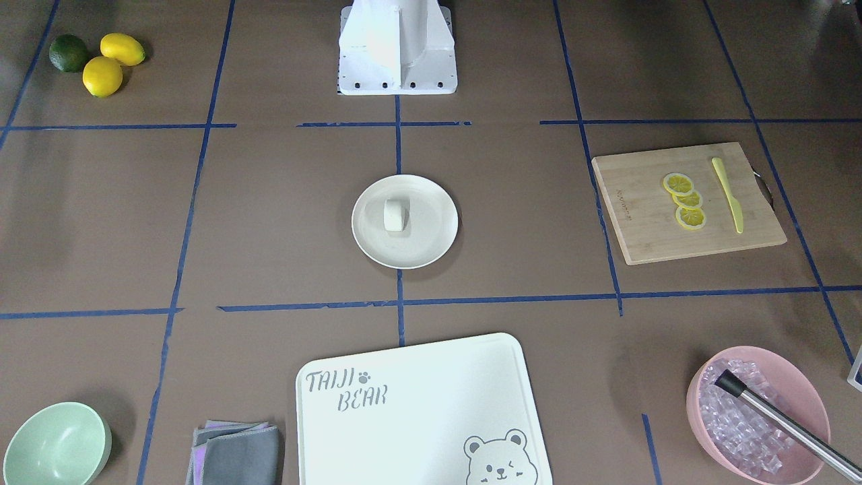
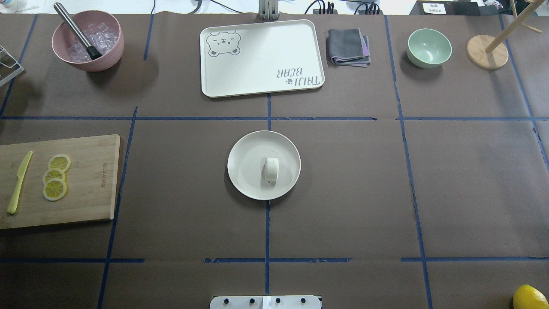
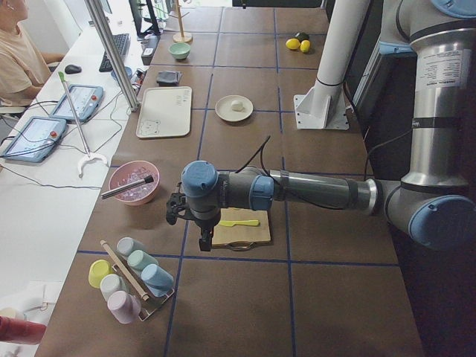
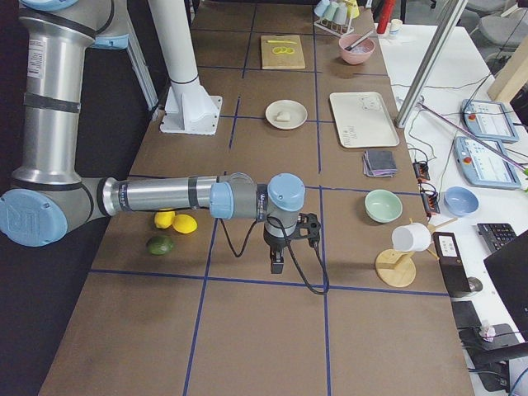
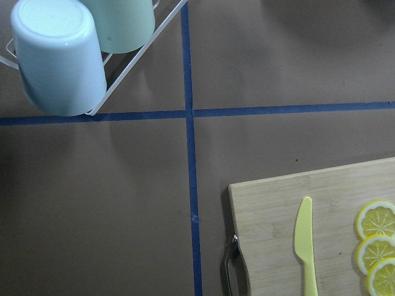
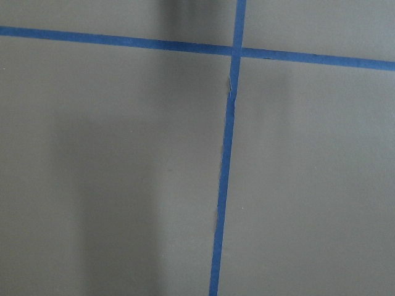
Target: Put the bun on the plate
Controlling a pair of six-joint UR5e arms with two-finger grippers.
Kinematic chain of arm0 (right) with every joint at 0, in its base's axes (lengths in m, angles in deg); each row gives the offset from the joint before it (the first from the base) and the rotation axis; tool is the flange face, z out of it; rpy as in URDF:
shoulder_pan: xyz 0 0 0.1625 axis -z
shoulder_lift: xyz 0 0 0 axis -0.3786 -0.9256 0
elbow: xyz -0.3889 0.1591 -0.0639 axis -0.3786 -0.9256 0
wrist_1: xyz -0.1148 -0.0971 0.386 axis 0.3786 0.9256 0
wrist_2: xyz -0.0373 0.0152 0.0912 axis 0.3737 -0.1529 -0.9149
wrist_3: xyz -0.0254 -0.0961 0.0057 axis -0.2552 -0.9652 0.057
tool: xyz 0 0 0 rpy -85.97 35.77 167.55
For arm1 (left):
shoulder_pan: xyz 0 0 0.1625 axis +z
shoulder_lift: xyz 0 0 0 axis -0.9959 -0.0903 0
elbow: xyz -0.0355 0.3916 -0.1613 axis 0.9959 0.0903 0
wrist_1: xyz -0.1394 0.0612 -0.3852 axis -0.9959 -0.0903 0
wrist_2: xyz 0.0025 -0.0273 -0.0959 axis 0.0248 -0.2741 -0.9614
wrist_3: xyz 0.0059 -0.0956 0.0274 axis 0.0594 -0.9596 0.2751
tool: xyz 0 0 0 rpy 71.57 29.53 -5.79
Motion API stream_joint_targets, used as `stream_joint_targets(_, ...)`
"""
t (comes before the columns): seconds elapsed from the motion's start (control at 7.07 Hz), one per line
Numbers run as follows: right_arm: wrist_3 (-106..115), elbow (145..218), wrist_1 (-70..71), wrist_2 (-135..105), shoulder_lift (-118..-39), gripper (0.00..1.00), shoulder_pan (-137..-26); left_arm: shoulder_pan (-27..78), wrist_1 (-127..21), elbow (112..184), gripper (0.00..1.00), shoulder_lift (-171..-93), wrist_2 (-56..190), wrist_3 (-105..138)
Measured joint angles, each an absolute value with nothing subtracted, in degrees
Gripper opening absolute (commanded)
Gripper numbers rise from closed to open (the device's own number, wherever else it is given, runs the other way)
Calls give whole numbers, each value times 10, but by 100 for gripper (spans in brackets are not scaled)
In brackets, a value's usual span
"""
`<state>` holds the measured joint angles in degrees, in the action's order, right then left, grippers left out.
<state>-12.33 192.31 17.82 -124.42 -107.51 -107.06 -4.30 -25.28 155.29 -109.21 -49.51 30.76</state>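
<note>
The bun [image 1: 395,215], a small white rounded lump, lies on the round cream-white plate [image 1: 431,236] at the middle of the table. In the overhead view the bun [image 2: 271,170] sits a little right of the centre of the plate [image 2: 246,167]. Neither gripper is near it. My left gripper [image 3: 201,236] hangs above the table by the wooden cutting board, far from the plate [image 3: 223,111]. At the opposite end of the table, my right gripper [image 4: 278,261] hangs beside the lemons. Only the side views show the grippers, so I cannot tell whether they are open or shut.
A wooden cutting board [image 2: 94,180] carries lemon slices [image 2: 55,177] and a yellow knife [image 2: 19,182]. A pink bowl [image 2: 107,51] of ice, a white tray [image 2: 261,60], grey cloths [image 2: 348,46] and a mint-green bowl [image 2: 429,47] line the far side. Lemons [image 1: 111,64] and a cup rack [image 3: 130,275] sit at the ends.
</note>
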Motion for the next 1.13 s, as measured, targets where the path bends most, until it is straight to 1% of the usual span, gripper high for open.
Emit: stream_joint_targets(1.13,-121,1924,178,-1244,-1072,100,-1071,-44,-256,1551,100,-1076,-495,305)
